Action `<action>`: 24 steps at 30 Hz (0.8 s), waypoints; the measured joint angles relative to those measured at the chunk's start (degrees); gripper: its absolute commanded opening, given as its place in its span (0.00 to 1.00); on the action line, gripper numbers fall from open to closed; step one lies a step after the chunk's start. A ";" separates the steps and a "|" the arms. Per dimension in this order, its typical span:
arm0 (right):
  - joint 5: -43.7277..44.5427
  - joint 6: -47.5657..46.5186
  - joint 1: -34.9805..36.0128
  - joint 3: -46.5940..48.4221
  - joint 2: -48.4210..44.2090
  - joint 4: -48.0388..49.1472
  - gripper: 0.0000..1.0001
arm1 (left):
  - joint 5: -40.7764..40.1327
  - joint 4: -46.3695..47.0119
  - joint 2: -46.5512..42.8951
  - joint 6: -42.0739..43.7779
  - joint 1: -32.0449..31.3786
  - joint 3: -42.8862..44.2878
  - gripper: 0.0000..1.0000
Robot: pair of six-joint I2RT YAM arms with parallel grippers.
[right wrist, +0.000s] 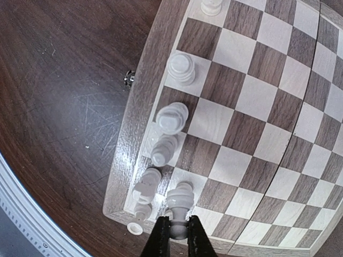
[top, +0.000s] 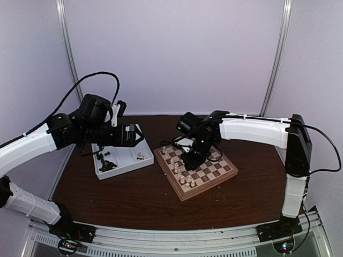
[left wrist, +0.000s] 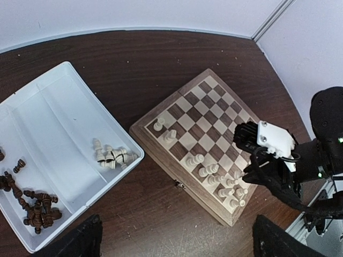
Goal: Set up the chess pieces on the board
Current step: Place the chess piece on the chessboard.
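Clamped between the right fingers (right wrist: 159,242), a cream chess piece (right wrist: 179,203) hangs in the air above the board. The left fingers (left wrist: 80,241), spread wide, hang over the tray (left wrist: 64,134), nearer the loose pieces (left wrist: 112,156).

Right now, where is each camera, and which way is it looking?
Top camera: high behind, looking down at the table; left arm and right arm show.
Left wrist: looks down at tray and board; open left claw tips show.
Right wrist: close over the board's edge; right claw pinching a white piece.
Shared: all see the board; top and left wrist see the tray.
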 measured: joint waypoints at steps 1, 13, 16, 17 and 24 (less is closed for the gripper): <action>0.00 -0.22 0.00 0.83 0.94 -0.37 0.00 | -0.02 -0.26 0.00 0.24 0.00 0.00 0.97; 0.46 -1.14 -0.13 4.92 6.27 -3.58 0.00 | -1.33 -1.84 0.00 2.67 0.07 0.00 0.97; 0.72 -1.31 -0.33 5.11 6.43 -4.02 0.00 | -1.62 -1.84 0.00 2.93 0.11 0.00 0.97; 0.85 -1.42 -0.35 5.22 6.49 -4.15 0.00 | -1.75 -1.84 0.00 2.99 0.15 0.00 0.97; 1.81 -2.21 -0.55 7.13 8.09 -5.14 0.02 | -2.14 -1.84 0.00 3.17 0.15 0.00 0.97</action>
